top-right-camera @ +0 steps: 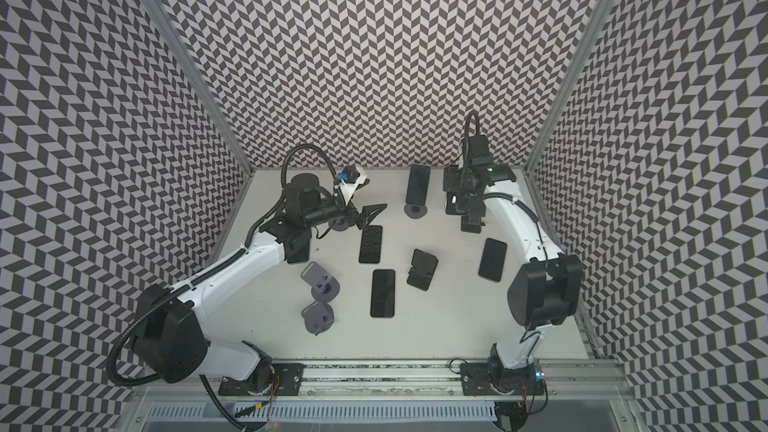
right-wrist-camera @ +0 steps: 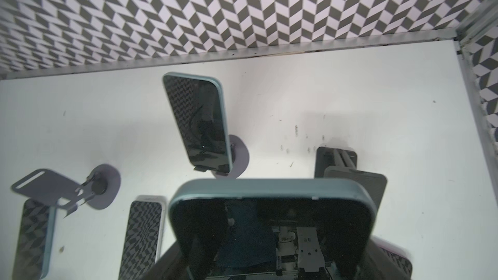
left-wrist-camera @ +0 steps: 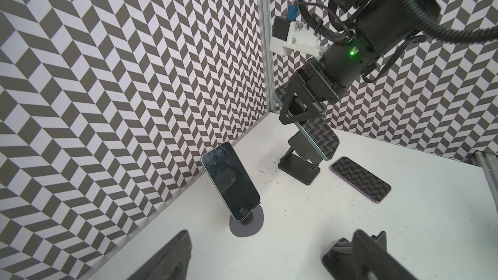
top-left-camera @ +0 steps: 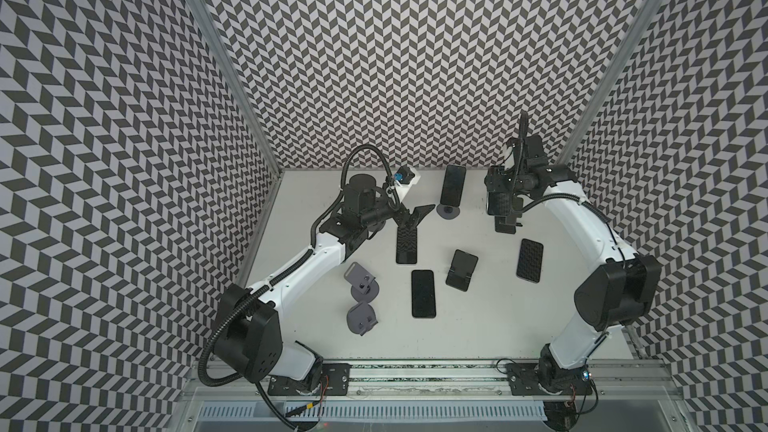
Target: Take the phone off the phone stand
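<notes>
My right gripper (top-left-camera: 500,205) is shut on the long edges of a teal-edged phone (left-wrist-camera: 319,134), which fills the near part of the right wrist view (right-wrist-camera: 269,192). The phone hangs tilted right over the black folding phone stand (left-wrist-camera: 297,164) at the back right (top-left-camera: 505,227); whether they still touch is unclear. A second phone (top-left-camera: 453,184) leans on a grey round-based stand (top-left-camera: 448,212) at the back centre, also seen from the left wrist (left-wrist-camera: 229,181). My left gripper (top-left-camera: 415,217) hovers open and holds nothing, left of that stand, its fingers (left-wrist-camera: 167,259) wide apart.
Four phones lie flat on the white table (top-left-camera: 478,326): one below the left gripper (top-left-camera: 406,245), one in the middle (top-left-camera: 423,293), one at the right (top-left-camera: 530,260), one at the left beneath the left arm. A black stand (top-left-camera: 461,270) and three grey stands (top-left-camera: 362,282) (top-left-camera: 362,317) stand without phones.
</notes>
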Controlling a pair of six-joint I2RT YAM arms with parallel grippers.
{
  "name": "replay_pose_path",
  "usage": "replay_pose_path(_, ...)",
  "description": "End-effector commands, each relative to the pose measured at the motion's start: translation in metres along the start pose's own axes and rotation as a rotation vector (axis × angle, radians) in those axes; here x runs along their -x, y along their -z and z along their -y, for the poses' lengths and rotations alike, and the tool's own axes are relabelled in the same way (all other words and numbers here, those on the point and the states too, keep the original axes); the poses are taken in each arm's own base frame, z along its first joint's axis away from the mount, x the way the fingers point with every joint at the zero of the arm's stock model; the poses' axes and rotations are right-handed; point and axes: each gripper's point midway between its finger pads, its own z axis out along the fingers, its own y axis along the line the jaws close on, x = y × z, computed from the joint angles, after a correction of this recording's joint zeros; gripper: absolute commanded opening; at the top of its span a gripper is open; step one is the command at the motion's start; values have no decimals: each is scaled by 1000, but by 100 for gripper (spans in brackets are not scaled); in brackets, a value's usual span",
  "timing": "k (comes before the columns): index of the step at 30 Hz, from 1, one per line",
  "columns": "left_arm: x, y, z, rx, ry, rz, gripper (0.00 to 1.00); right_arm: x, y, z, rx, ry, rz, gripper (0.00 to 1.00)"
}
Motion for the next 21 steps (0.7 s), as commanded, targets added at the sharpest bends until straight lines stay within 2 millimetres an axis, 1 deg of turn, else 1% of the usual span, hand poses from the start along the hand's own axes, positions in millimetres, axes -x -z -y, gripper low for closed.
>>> replay_pose_path(1,-4,8,10,5,22,-25,93,1,21,-28,80,4,36,61)
replay_pose_path(6,-6,19,13,59,37,-33,93,-16,27,-61,146,36,9,61)
replay_pose_path(8,-4,24,14,69,53,-26,93,-23,27,-73,170,50,-8,61)
replay_pose_path(13,-9,39,15,110,88,-31,93,-39,21,-99,219,82,-35,61)
replay_pose_path(17,-12,49,12,158,103,-42,93,-44,17,-113,240,94,-38,61)
replay_pose_path(21,-14,55,10,180,107,-54,94,-45,15,-127,261,101,-39,61)
